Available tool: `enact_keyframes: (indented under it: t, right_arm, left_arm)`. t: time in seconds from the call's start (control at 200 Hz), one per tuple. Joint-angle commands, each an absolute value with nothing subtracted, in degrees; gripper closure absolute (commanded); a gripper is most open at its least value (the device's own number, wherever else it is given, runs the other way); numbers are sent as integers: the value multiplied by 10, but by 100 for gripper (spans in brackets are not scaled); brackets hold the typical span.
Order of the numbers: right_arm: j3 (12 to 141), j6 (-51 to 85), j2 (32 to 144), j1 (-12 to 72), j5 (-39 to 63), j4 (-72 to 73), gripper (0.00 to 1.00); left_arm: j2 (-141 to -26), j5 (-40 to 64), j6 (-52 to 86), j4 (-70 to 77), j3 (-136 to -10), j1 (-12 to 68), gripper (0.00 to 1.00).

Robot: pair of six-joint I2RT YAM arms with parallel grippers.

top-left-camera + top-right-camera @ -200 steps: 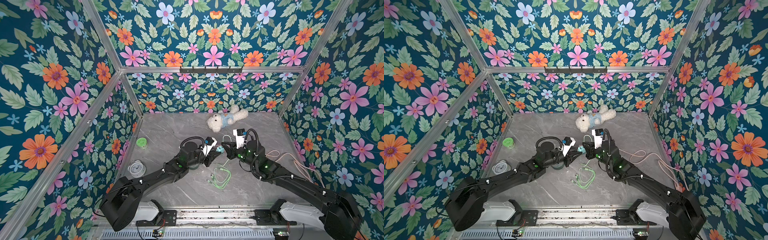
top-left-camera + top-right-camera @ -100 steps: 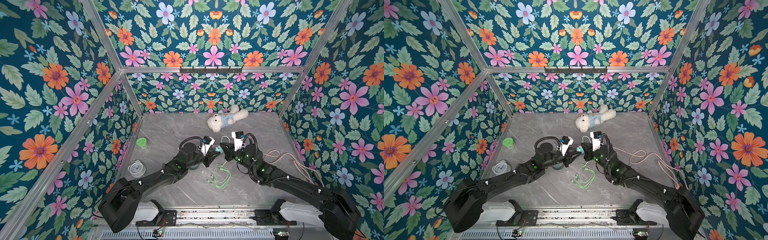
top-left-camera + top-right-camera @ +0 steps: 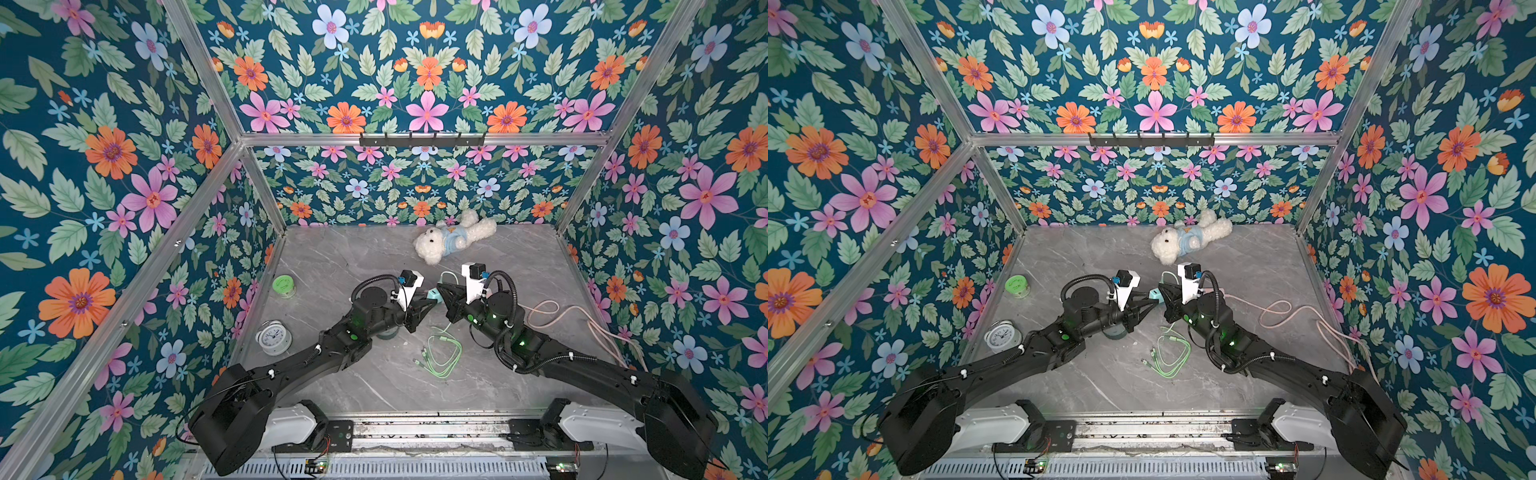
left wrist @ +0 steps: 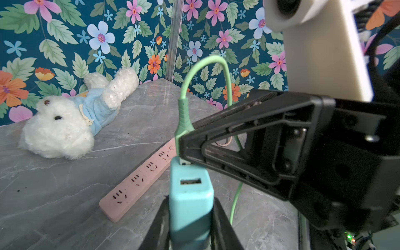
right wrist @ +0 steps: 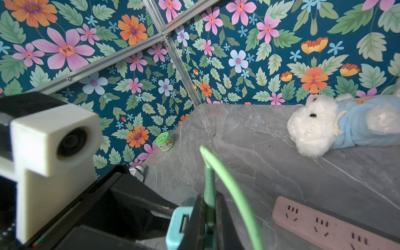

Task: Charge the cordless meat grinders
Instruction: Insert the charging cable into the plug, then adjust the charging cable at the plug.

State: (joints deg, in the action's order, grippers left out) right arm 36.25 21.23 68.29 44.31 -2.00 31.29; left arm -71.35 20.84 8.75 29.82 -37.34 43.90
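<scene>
Under the left arm's wrist, the cordless meat grinder [image 3: 387, 333] stands on the tabletop [image 3: 374, 386], largely hidden, with only its grey base edge showing. Just beyond it, the left claw [image 3: 430, 296] is clamped on a teal charger block [image 4: 190, 201]. The right claw [image 3: 440, 289] pinches the plug [image 4: 184, 121] of a green cable [image 3: 446, 353] at the block's upper port. Print on the green-lidded jar [image 3: 283, 286] and the clock [image 3: 272, 336] dial is too small to read.

The left gripper [image 3: 427, 302] and right gripper [image 3: 443, 289] meet tip to tip, a teal adapter [image 3: 433, 294] between them. A green cable [image 3: 442, 353] lies coiled nearby, and the cordless meat grinder [image 3: 385, 333] sits half-hidden under the left arm [image 3: 332, 353].
</scene>
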Motion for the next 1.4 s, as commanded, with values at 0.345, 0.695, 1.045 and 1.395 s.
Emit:
enact_keyframes:
  t: [0.345,0.695,1.045,1.395]
  right_arm:
    - [386,208,689,454,18,174,85]
    - [412,195,661,454,-1,128,63]
    - [421,178,622,408,17,86,60]
    - [445,197,670,389,60,104,63]
  left_arm:
    - [-735,149,-2,385,-390,440,100]
    - [-778,149,-13,398,-375,441,100]
    - [-792,175,-45,390,-365,442,100]
    - [-790,180,-46,380,-370,447,100]
